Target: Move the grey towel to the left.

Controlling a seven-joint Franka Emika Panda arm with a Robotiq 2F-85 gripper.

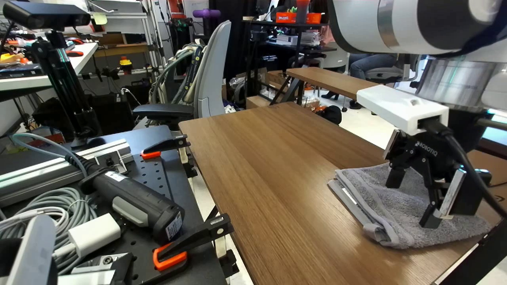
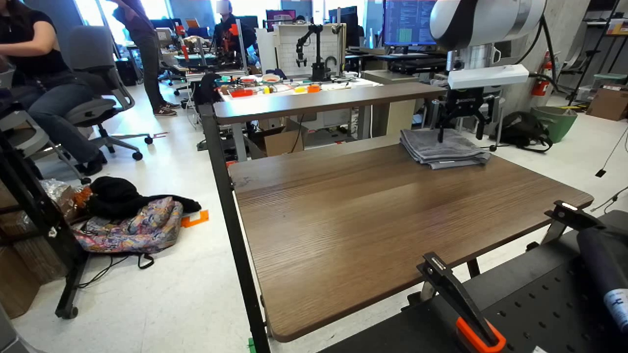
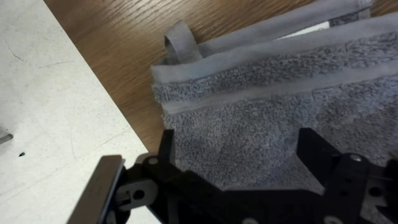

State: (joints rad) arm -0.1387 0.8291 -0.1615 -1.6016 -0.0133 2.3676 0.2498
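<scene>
Over the brown table (image 1: 277,178), the gripper (image 1: 413,200), fingers (image 1: 430,217) spread wide (no pinch yet), seems ready to grab the grey towel (image 2: 444,153), so next it should squeeze.

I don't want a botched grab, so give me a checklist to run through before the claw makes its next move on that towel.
1. Claw open: ok; its fingers stand well apart.
2. Towel folded and lying on the table: ok, as both exterior views show.
3. Both fingers over the towel: cannot tell; in the wrist view one is over it, the other lines up with its edge.
4. Fingers touching the towel: cannot tell.
5. Towel gripped: not ok; it is not bunched between the fingers.
6. Towel wholly inside the table's edge: cannot tell; the claw hides part of it in the wrist view.
</scene>
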